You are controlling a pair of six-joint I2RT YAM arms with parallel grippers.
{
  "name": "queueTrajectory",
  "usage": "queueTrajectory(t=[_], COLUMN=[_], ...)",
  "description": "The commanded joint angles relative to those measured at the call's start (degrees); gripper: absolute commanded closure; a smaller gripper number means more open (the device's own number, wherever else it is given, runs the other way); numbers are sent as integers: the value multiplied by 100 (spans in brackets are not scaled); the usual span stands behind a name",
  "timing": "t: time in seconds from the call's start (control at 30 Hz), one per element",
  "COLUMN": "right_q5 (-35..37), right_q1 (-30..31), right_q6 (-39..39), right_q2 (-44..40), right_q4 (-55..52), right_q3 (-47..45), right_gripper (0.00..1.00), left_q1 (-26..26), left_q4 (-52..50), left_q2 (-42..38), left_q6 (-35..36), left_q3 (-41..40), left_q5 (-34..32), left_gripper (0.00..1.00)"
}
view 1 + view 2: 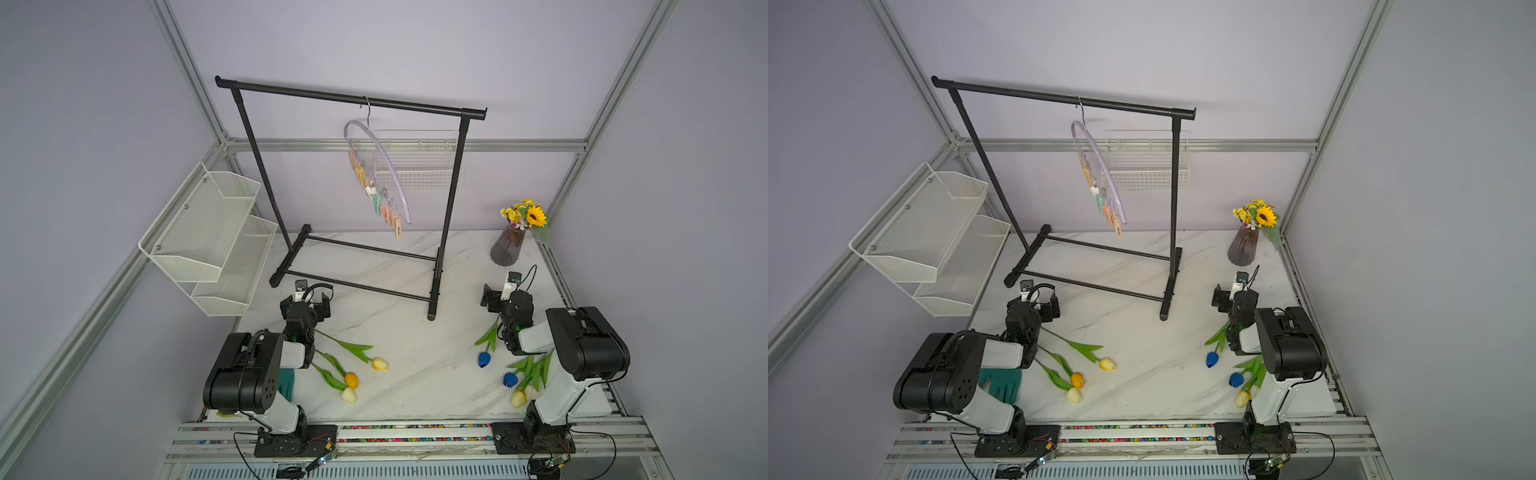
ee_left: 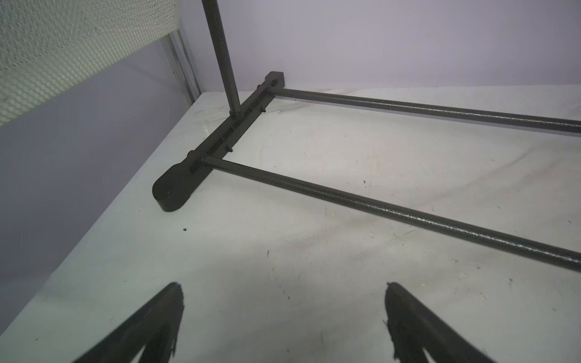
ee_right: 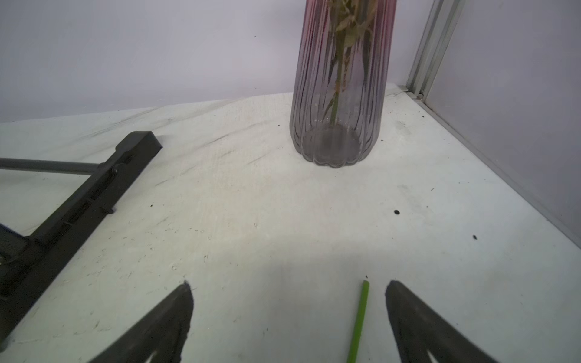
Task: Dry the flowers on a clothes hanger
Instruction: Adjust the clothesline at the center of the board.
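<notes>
Plainly, the trouble starts nearest the arms' bases. The flowers (image 1: 351, 380) lie flat on the surface (image 1: 415, 332) in two clusters: three heads by the left arm and at least three by the right. Several stems run under the arms, so a careless descent could crush one.

Both pairs of jaws stand apart and empty. The end of a green stem (image 3: 358, 320) lies between the right jaws, thin enough to roll away as they close.

Farther on, the low bars of the black rack (image 2: 377, 207) sit just ahead of the left jaws and could snag a reach.

Beyond, the clothes hanger (image 1: 395, 172) dangles tilted from a thin hook (image 1: 368, 110). Pressing a clothespin (image 1: 376, 203) open may swing or unhook it.

The vase (image 1: 507, 247), near the right arm, could tip.
</notes>
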Motion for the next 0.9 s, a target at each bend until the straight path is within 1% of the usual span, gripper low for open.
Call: queueTrajectory(t=[0.0, 0.53, 0.67, 0.73, 0.77, 0.8, 0.87], right_q5=[-52, -74, -37, 40, 206, 373, 434], right_q1=[37, 38, 37, 37, 41, 37, 37], right_q6=[-44, -36, -32, 3, 94, 139, 146], right_q2=[76, 59, -23, -289, -462, -641, -1015], right_q4=[-84, -94, -96, -265, -516, -848, -1493], right_q3=[68, 58, 48, 34, 84, 187, 417], right_gripper=[3, 3, 3, 3, 3, 3, 3], left_q1=[-4, 2, -4, -40, -61, -73, -120], left_q4=[293, 245, 423, 644, 649, 556, 283], left_q2=[-29, -26, -69, -260, -445, -647, -1181], left_q6=[84, 74, 124, 158, 148, 129, 110], left_q3=[120, 132, 40, -136, -222, -276, -320], left_q5=[47, 42, 40, -23, -136, -254, -478], left_gripper=[0, 0, 0, 0, 0, 0, 0])
